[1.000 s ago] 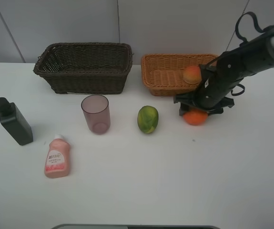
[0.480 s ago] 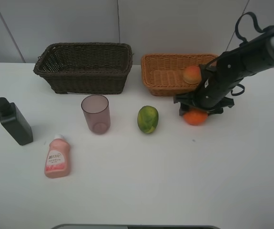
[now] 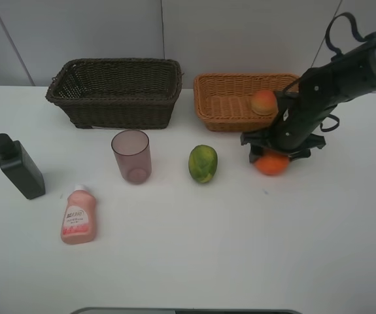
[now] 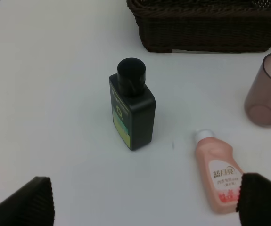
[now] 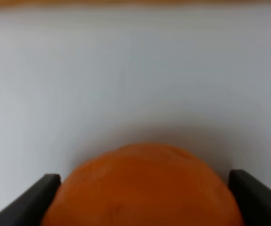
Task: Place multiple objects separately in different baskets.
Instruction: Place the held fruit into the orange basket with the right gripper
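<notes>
My right gripper (image 3: 276, 153) is shut on the orange (image 3: 272, 164) (image 5: 144, 188), low over the table just in front of the orange-tan basket (image 3: 222, 104). A red-yellow peach (image 3: 263, 103) lies inside that basket. The green-yellow mango (image 3: 203, 163) lies at the table's middle, with the mauve tumbler (image 3: 132, 156) (image 4: 266, 92) upright to its left. The dark bottle (image 3: 19, 169) (image 4: 131, 110) stands at the far left, and the pink squeeze bottle (image 3: 78, 220) (image 4: 217, 176) lies flat near it. My left gripper (image 4: 147, 202) is wide open short of these two, out of the head camera's view, holding nothing. The dark brown basket (image 3: 116, 98) (image 4: 206, 33) holds nothing.
Both baskets stand side by side along the table's far edge, against a white wall. The right arm (image 3: 344, 69) reaches in from the upper right over the tan basket's right end. A dark edge (image 3: 188, 311) shows at the table's front.
The right gripper and the orange in it have shifted slightly to the right. The other things have not moved.
</notes>
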Tool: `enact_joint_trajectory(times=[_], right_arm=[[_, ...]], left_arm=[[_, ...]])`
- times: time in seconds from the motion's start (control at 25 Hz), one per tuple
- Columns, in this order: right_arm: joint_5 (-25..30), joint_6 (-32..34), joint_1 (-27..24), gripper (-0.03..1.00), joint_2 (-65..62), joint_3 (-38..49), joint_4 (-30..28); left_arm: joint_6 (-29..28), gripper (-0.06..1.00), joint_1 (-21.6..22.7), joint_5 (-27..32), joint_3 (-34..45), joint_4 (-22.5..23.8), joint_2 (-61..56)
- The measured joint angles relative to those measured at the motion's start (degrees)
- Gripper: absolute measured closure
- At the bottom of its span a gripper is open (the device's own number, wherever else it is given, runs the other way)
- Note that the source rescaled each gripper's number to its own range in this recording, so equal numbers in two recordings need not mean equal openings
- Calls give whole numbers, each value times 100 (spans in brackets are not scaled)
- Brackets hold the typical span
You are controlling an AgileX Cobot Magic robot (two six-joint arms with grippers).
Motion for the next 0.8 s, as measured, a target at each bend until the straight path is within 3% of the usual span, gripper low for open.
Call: enact_joint_trajectory(times=[0.2,0.4,0.8], right_arm=[[1090,-415,0,62,-276,-295,50],[2242,-740,0,62,-298,-1122,75],[3552,-896,0,62,157,-3024,137]], left_arm=[[0,-6,0,0,0,0,0],[0,-6,0,0,0,0,0],[0,-6,0,0,0,0,0]])
